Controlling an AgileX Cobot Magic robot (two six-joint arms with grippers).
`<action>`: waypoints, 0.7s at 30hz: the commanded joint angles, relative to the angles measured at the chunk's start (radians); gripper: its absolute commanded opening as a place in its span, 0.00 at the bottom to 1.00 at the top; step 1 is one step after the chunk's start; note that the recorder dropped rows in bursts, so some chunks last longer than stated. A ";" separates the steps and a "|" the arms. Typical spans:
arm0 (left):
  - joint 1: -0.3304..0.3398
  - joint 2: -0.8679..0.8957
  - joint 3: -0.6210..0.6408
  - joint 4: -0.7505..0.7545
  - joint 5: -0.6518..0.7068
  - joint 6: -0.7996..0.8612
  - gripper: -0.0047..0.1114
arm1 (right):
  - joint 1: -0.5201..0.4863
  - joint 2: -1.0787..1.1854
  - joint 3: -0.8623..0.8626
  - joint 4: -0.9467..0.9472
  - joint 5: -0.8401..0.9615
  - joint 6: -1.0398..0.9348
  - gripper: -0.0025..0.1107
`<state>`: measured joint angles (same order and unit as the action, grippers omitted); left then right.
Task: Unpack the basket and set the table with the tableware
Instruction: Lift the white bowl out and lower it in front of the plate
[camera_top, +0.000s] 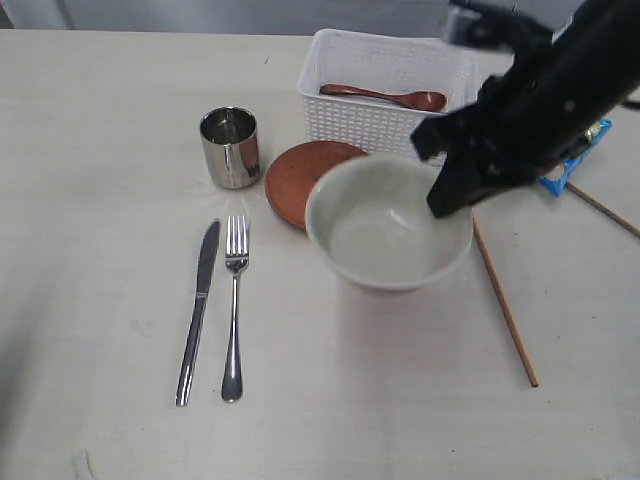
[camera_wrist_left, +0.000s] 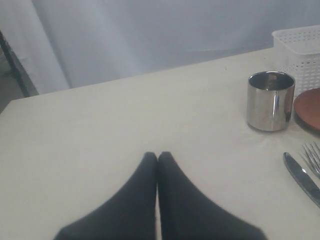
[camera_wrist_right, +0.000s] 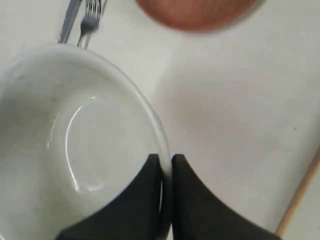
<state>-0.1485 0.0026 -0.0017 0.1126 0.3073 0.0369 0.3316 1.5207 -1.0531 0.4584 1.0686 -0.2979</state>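
My right gripper is shut on the rim of the white bowl, which overlaps the small brown plate near the middle of the table. The white basket behind holds the wooden spoon. The steel cup stands left of the plate. Knife and fork lie side by side in front. One chopstick lies right of the bowl, another further right. My left gripper is shut and empty, over bare table.
A blue chips bag lies at the right behind my right arm. A grey wall rises past the table's far edge.
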 joint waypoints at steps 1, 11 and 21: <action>0.005 -0.003 0.002 -0.012 -0.008 -0.003 0.04 | 0.103 -0.017 0.150 0.020 -0.134 -0.007 0.02; 0.005 -0.003 0.002 -0.012 -0.008 -0.003 0.04 | 0.218 0.070 0.214 0.029 -0.397 0.026 0.02; 0.005 -0.003 0.002 -0.012 -0.008 -0.003 0.04 | 0.218 0.170 0.214 0.038 -0.379 0.006 0.02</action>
<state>-0.1485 0.0026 -0.0017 0.1126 0.3073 0.0369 0.5457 1.6865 -0.8411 0.4811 0.6786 -0.2798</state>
